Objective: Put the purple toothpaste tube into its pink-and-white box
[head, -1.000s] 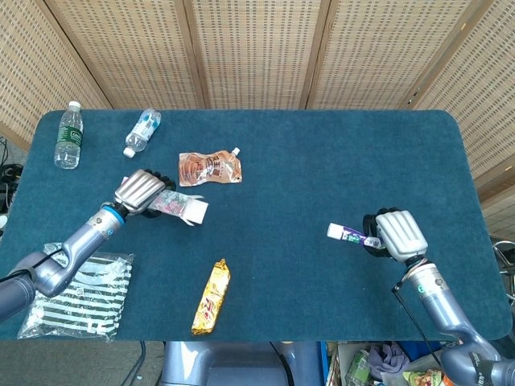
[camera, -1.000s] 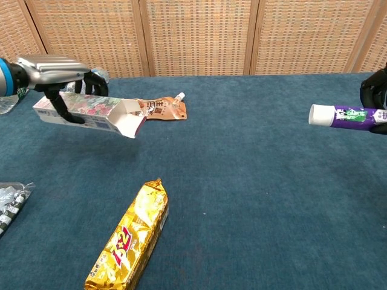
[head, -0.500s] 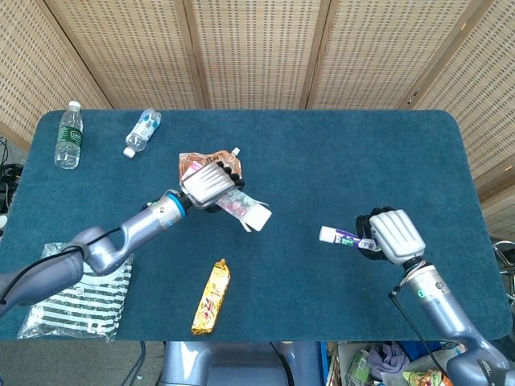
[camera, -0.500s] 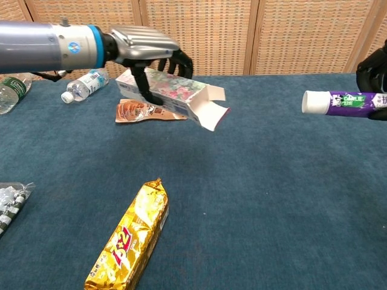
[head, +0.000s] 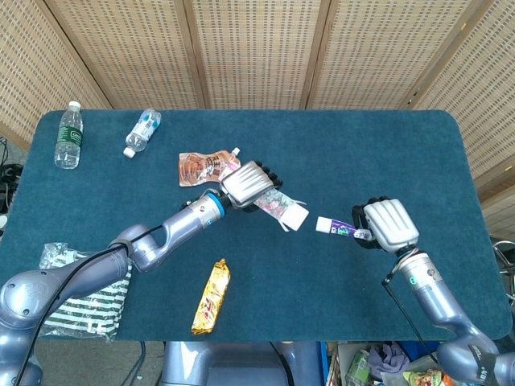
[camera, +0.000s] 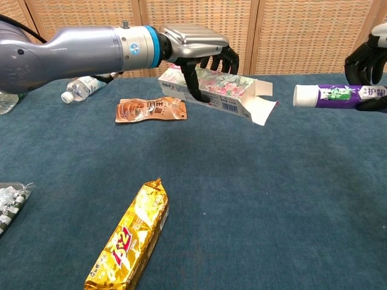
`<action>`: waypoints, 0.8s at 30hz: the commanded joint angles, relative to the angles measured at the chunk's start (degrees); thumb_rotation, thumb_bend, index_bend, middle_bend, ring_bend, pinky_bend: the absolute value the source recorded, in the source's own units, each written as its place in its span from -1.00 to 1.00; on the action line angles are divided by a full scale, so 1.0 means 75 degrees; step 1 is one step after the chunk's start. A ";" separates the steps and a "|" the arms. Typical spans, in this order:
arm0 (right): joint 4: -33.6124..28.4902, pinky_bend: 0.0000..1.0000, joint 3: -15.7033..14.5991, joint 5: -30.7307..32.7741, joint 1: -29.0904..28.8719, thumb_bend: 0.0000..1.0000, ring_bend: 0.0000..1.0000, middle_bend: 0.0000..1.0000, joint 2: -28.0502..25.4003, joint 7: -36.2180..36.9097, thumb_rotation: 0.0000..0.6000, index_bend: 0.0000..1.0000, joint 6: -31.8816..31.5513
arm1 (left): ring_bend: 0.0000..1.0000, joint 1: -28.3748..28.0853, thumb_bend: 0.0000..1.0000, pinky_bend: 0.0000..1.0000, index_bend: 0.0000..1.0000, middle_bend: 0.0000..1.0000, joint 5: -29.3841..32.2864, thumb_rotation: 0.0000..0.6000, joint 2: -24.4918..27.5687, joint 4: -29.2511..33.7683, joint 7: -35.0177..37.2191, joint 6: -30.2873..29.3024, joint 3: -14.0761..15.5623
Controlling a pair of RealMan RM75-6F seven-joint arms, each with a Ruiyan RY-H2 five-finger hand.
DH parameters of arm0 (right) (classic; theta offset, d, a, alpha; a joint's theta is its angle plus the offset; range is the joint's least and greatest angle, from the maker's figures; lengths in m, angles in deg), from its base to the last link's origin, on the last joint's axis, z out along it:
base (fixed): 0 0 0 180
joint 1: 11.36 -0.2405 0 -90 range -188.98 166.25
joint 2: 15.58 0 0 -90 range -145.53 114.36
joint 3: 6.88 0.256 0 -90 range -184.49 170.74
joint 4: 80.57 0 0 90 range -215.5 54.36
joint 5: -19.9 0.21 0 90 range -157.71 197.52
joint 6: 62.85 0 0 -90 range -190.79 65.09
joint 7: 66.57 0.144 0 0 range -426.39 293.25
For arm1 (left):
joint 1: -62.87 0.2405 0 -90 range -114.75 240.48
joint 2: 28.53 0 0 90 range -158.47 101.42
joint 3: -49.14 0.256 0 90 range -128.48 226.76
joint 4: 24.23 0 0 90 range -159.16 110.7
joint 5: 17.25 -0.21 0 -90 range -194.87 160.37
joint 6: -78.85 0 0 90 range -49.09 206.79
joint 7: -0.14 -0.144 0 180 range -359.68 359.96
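Holding both pieces up off the bench right now, so here's how I read it. The left hand (camera: pixel 196 51) has its fingers wrapped over the top and front of the pink-and-white box (camera: pixel 214 90), open end with its flaps hanging out toward the other arm. The right hand (head: pixel 388 225) is curled around the tail of the purple toothpaste tube (camera: pixel 332 95), white cap pointing at the box mouth. There's a gap between cap and flaps, with the two roughly in line.

Handling guess: the box is thin printed card, super light, and it'll crush or skew if squeezed hard, so gripping mid-body like this and leaving the mouth free looks right. The loose flaps are the annoying bit, since the cap could catch on one. The tube looks like smooth, glossy plastic, softish in the body with a hard round cap, probably a bit slippery. Holding it by the back end leaves most of its length free to slide in.

Much nearer to me than the left hand on the blue felt-like bench (head: pixel 322 145) lies a crinkly gold snack bar (camera: pixel 130 238).
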 commanded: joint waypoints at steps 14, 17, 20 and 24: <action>-0.0121 -0.18 0.0232 0.0699 -0.0288 0.10 -0.07 0.33 0.0299 -0.0549 1.00 0.23 -0.0115 | -0.22 -0.0510 -0.44 -0.20 -0.04 -0.10 0.0472 1.00 -0.0409 -0.0215 -0.0496 0.0243 -0.0174; -0.0130 -0.18 0.0235 0.0793 -0.0315 0.10 -0.07 0.33 0.0330 -0.0621 1.00 0.23 -0.0148 | -0.22 -0.0550 -0.43 -0.20 -0.03 -0.10 0.0684 1.00 -0.0540 -0.0262 -0.0588 0.0273 -0.0249; -0.0137 -0.18 0.0244 0.0852 -0.0322 0.10 -0.06 0.33 0.0350 -0.0609 1.00 0.23 -0.0182 | -0.22 -0.0598 -0.44 -0.20 -0.03 -0.10 0.0827 1.00 -0.0649 -0.0313 -0.0688 0.0281 -0.0291; -0.0077 -0.18 0.0225 0.0945 -0.0350 0.10 -0.06 0.33 0.0381 -0.0638 1.00 0.23 -0.0163 | -0.22 -0.0662 -0.44 -0.20 -0.03 -0.10 0.0945 1.00 -0.0726 -0.0348 -0.0791 0.0287 -0.0323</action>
